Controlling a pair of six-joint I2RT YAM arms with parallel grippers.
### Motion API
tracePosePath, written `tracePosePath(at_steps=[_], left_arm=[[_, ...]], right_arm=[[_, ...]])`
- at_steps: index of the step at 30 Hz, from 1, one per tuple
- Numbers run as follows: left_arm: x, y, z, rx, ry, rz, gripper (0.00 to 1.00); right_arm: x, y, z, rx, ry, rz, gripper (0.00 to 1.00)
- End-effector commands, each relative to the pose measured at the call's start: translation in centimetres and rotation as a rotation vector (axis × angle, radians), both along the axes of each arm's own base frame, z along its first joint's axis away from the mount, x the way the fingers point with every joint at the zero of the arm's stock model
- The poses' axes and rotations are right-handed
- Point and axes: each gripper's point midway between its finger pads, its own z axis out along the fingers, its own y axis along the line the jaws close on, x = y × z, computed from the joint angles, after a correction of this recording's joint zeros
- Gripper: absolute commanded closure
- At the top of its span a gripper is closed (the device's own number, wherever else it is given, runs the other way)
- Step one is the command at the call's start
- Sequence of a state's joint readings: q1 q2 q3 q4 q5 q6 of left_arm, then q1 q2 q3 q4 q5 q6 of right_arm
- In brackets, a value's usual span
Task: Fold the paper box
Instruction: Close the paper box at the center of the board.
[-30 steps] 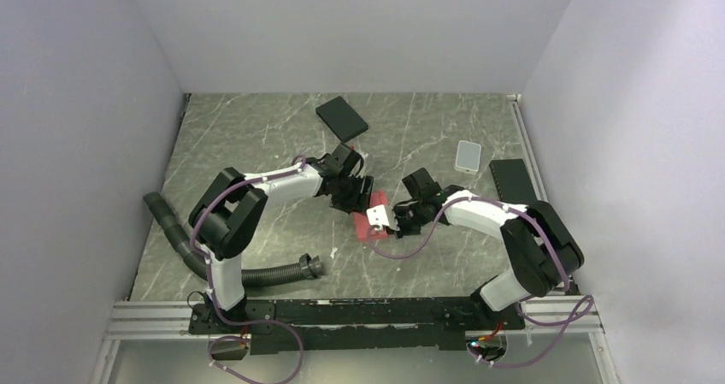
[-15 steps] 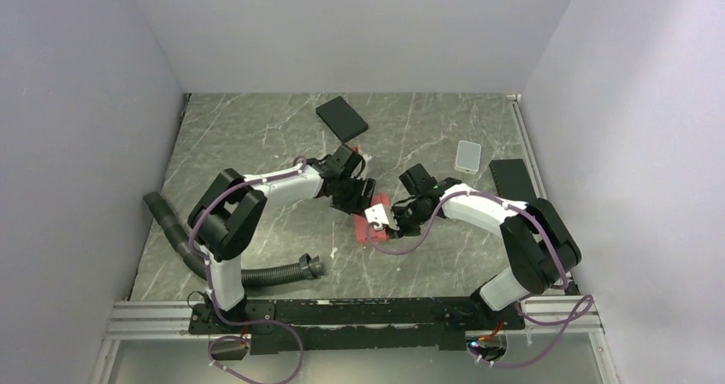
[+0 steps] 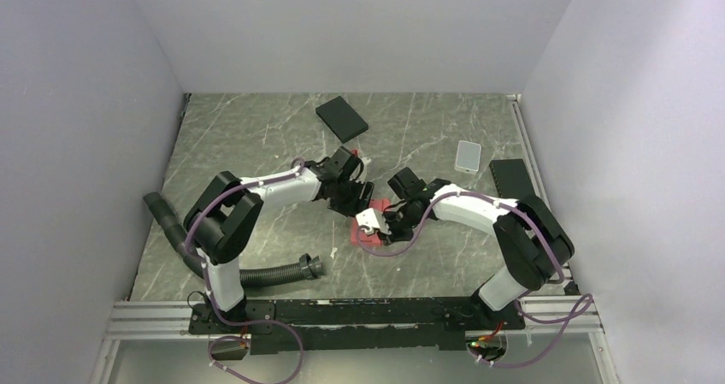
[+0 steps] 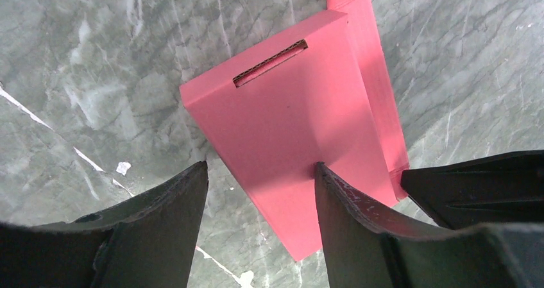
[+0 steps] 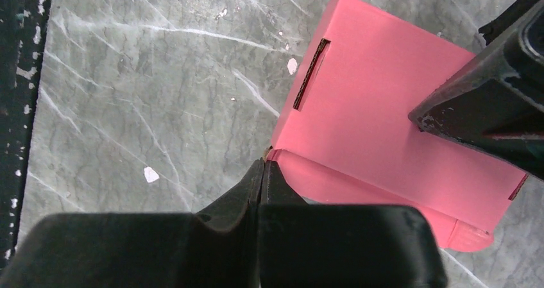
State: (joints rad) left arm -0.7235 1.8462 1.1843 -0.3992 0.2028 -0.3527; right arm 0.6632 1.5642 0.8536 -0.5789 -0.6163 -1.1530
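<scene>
Grey-veined marble tabletop [image 3: 256, 136] fills every view. From the right wrist I see the right gripper [image 5: 262, 172] pressed fully together, its joined tips at a corner of the paper box [image 5: 385, 115], where a lower flap folds away from the top panel. Whether they touch the cardboard I cannot tell. The left gripper [image 4: 260, 167] stands spread at one end of the box, one finger [image 4: 359, 217] over the pink panel, the other over bare marble beside it. Any contact is hidden under the finger itself.

The box lies flat, a narrow slot cut in its top panel and a long flap running along one side. From above I lose most of it: both wrists cover it and only a red sliver shows.

Well beyond the box sits a black flat box [image 3: 342, 118]. Right of the paper box lie a pale flat object [image 3: 468, 156] and a dark slab [image 3: 511, 179], both too small to make out. A ribbed hose [image 3: 265, 274] curls near-left of it.
</scene>
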Motion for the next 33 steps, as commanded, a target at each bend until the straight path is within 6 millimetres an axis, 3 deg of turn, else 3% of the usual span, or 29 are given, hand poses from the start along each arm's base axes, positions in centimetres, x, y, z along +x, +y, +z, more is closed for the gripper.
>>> tracePosePath(at_steps=[1,24,33], left_arm=[[-0.9,3.7,-2.3,0.158,-0.003,0.007,0.35],[-1.7,3.8,-2.8,0.099,-0.016,0.032,0.35],[-1.6,3.8,-2.5,0.064,-0.036,0.025,0.35]], right_arm=[[-0.9,1.1,1.5,0.038,0.085,-0.029,1.00],[-2.8,1.2,0.6,-0.049,0.211,-0.055,1.00],[-2.4,2.4,0.8,-0.040,0.245,-0.126,1.00]])
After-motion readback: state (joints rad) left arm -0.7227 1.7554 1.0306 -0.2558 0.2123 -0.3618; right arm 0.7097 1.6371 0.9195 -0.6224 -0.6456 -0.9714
